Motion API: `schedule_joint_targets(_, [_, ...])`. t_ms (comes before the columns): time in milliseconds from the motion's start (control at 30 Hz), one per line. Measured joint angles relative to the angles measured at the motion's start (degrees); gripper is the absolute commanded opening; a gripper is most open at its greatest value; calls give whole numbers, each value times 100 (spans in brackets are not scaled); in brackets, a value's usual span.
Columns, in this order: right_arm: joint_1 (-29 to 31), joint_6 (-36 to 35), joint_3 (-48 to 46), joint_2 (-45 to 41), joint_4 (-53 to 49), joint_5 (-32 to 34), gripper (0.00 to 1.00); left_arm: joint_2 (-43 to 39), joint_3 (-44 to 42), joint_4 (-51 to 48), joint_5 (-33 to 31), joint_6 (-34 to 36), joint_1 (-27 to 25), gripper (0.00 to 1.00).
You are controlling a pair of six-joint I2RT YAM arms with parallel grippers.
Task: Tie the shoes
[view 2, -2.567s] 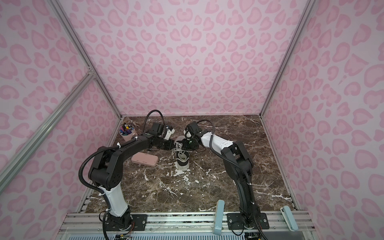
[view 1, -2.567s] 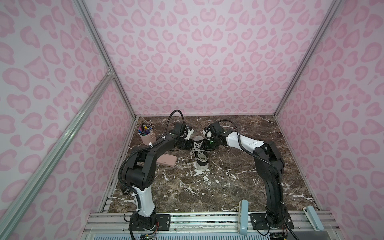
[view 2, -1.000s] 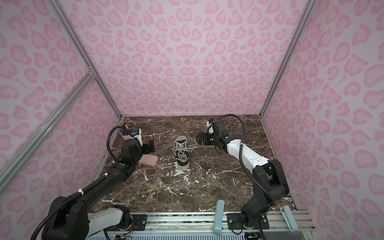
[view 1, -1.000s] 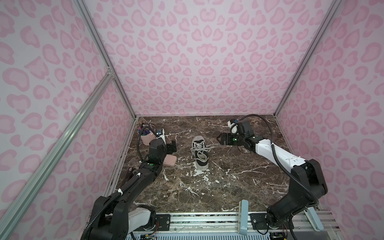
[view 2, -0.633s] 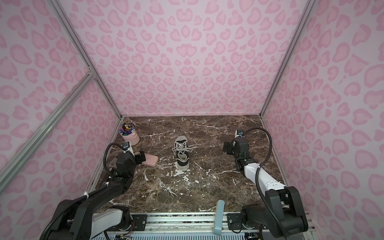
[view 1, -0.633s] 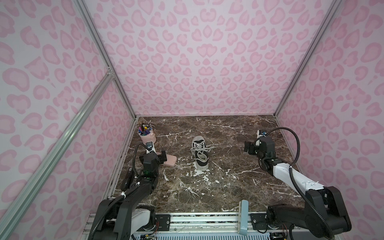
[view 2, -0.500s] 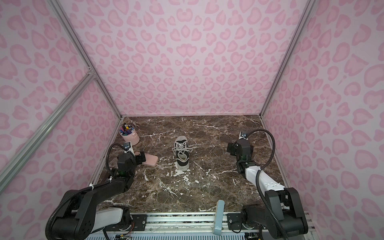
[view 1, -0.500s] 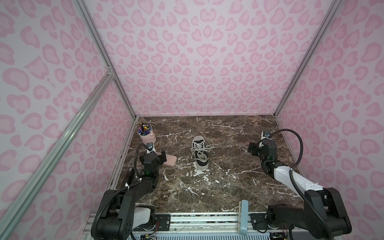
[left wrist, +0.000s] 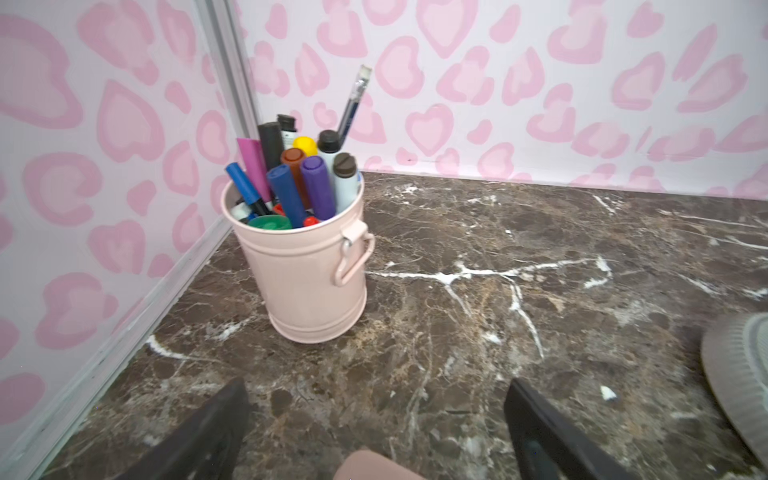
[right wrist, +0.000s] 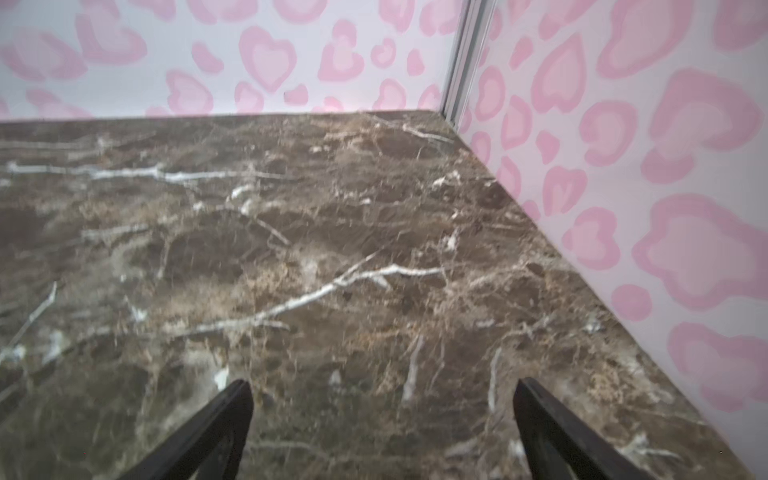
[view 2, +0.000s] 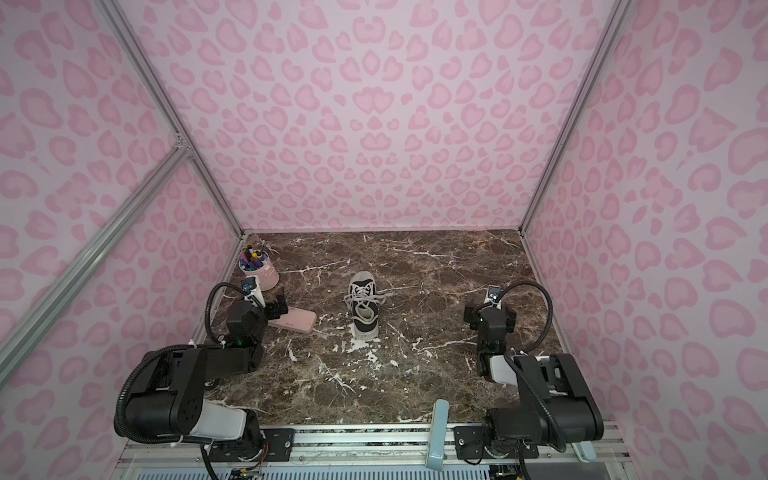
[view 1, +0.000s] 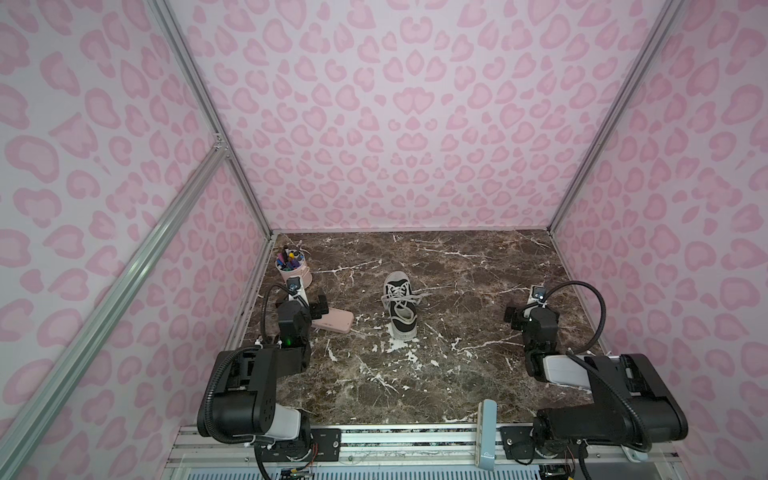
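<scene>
The sneaker (view 1: 400, 305) was seen at mid-table, between the arms, long axis running from near edge to back wall, toe farthest; the left gripper (left wrist: 376, 388), jaws wide and empty above the pink case (view 1: 332, 324), was judged the nearer; the right gripper (right wrist: 383, 384), equally wide and empty, was set well apart; no writing could be read.

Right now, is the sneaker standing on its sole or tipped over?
Upright: in both top views the sneaker sits on its sole on the table, opening and laces facing up.
</scene>
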Motion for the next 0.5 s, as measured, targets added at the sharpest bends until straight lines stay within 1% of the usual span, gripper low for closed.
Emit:
schedule_joint_targets(67, [0,-48,42,402,503,-122,100,0,2,-76,136,2,-4,97])
schedule_joint_targets(100, [0,-83,109,481,555,-186,100,0,2,-98,162,2,-11,97])
schedule_joint_targets(167, [0,-129,413,409,310,-227,100,0,2,-131,170,2,-7,97])
schedule_joint_targets(233, [-2,-131,669,417,402,-332,100,0,2,-138,179,2,0,97])
schedule_joint_targets(500, [-44,-151,774,424,94,-468,100,2,2,-153,219,0,-4,97])
